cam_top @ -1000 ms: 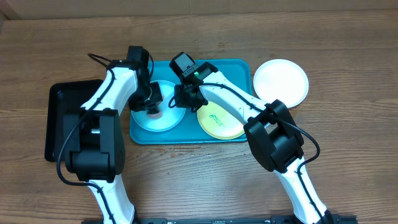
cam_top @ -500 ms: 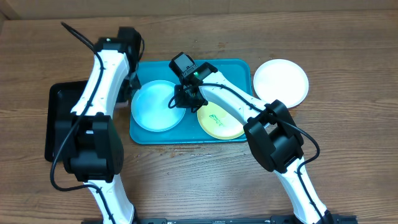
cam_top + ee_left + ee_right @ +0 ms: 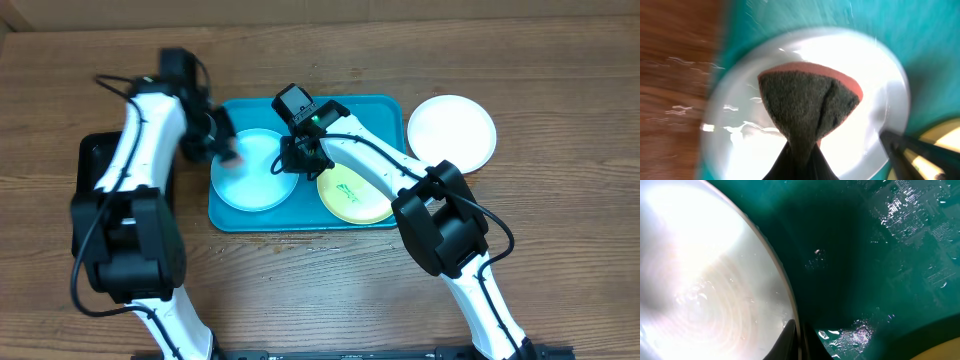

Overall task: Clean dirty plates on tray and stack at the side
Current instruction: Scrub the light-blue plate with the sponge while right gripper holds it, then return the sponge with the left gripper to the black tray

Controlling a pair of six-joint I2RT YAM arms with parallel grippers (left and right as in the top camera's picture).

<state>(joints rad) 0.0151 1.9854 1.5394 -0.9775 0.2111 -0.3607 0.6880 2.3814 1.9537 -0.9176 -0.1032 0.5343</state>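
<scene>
The pale cyan plate lies in the left half of the turquoise tray. My right gripper is shut on its right rim, as the right wrist view shows with the jaws pinching the plate. My left gripper is shut on a dark sponge with an orange edge, held over the plate's upper left part. The yellow-green plate, with teal smears, lies in the tray's right half. The white plate sits on the table to the right of the tray.
A black rectangular tray lies on the wooden table left of the turquoise tray, under my left arm. The right arm reaches across the yellow-green plate. The tray floor is wet.
My left gripper lifted the sponge off the middle of the cyan plate, swung up and left, and now hangs over the plate's left edge. The right gripper has not moved.
</scene>
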